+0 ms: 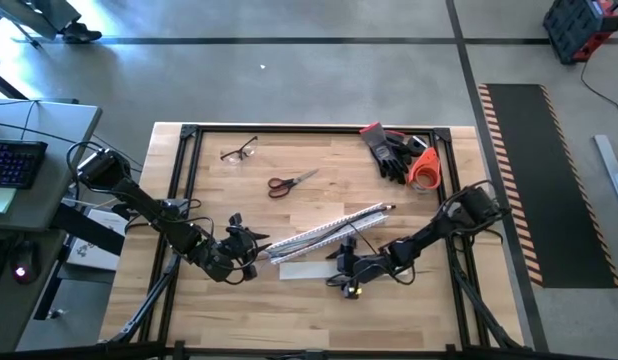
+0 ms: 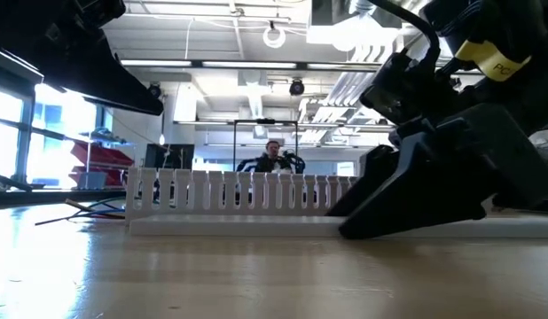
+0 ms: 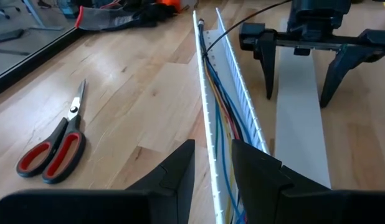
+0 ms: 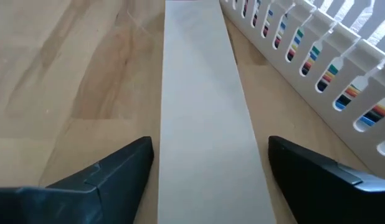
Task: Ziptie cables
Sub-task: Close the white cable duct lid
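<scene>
Wooden tabletop point(image 1: 319, 210) carries it all. The long white slotted plastic duct point(image 3: 241, 102) runs out from between the left gripper point(image 3: 212, 177) jaws, which are narrowly parted above it; the coloured cables point(image 3: 222, 118) lie inside it. Right gripper point(image 4: 208, 165) jaws stand wide, straddling the flat white cover strip point(image 4: 205, 106), gripping nothing. Red-handled scissors point(image 3: 55, 146) lie beside the left jaws.

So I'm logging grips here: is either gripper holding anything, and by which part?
The left gripper holds nothing, its jaws part open above the near end of the white slotted duct. The right gripper is open astride the flat cover strip, holding nothing.
</scene>
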Available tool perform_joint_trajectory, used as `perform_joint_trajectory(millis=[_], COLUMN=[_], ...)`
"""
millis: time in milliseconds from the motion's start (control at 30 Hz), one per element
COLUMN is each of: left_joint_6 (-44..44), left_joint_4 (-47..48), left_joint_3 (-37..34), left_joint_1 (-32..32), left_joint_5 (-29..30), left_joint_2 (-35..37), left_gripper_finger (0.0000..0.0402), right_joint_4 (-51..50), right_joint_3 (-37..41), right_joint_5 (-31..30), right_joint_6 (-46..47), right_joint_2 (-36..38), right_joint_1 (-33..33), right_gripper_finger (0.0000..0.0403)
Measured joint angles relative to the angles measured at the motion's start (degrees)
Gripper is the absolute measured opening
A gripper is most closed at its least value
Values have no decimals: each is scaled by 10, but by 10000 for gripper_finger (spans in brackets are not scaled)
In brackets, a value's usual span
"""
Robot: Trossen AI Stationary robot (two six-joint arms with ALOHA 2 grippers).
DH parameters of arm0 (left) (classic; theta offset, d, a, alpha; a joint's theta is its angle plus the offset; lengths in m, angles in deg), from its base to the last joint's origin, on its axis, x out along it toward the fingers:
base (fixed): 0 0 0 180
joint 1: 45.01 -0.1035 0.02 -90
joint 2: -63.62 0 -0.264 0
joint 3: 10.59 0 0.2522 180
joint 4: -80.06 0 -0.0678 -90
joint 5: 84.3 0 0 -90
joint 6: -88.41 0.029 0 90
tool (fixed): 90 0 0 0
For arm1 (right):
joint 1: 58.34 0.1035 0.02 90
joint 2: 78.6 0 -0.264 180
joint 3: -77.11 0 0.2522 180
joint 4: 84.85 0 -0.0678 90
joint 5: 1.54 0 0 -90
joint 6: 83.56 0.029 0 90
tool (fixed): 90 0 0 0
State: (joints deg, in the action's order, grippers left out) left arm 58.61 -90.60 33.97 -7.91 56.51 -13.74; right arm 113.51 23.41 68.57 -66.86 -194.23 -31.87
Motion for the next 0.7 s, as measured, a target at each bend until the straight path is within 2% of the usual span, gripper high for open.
perform_joint_trajectory(millis=[233,433,700], left_joint_6=[0,0,24], left_joint_4=[-3,-10,-43], left_joint_3=[0,0,0], left_joint_1=[0,0,1], left_joint_5=[-2,-2,-21], left_joint_2=[0,0,0], left_gripper_finger=[90,90,90], right_joint_4=[24,28,18], right_joint_3=[0,0,0], right_joint_5=[3,2,0], right_joint_6=[-9,11,31], right_joint_2=[-12,-13,-4], right_joint_1=[2,-1,0], right_gripper_finger=[287,219,219])
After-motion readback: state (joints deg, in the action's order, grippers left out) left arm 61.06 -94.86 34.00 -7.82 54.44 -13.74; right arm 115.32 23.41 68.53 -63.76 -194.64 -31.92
